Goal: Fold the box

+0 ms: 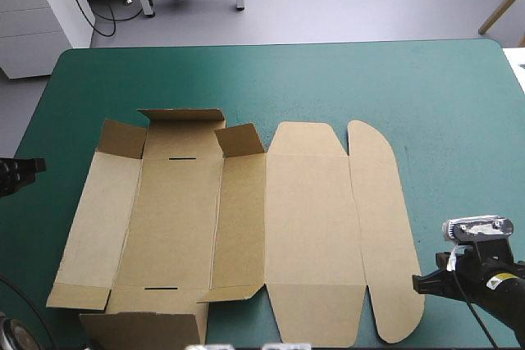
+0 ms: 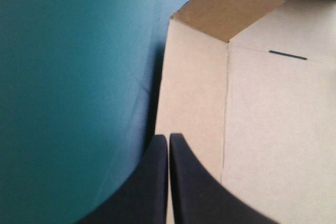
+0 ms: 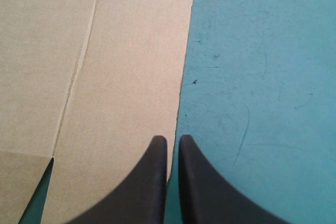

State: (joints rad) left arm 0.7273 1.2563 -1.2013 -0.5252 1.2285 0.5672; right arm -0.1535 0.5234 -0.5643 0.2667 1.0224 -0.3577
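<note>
Lying flat on the teal-green worktop (image 1: pixel 410 88), the brown box (image 1: pixel 312 227) is spreading out as a cut sheet across the middle and near side of the cover, its near end reaching almost to the worktop's near edge. Toward the left, small corner flaps (image 1: pixel 123 138) are standing up a little around the panel with the two dark slots (image 1: pixel 184 157). The wide panels and the rounded lid flap (image 1: pixel 381 227) on the right are resting flat. The left tool (image 1: pixel 37 167) is hanging over bare cover beside the sheet's left edge, apart from it. Its black fingers (image 2: pixel 194 182) are pressing together with only a thin slit between them, gripping nothing. The right tool (image 1: pixel 417 284) is sitting at the near right, its tip just at the rounded flap's outer edge. Its own pair is likewise drawn together, the board's edge running ahead of it and no board showing between.
</note>
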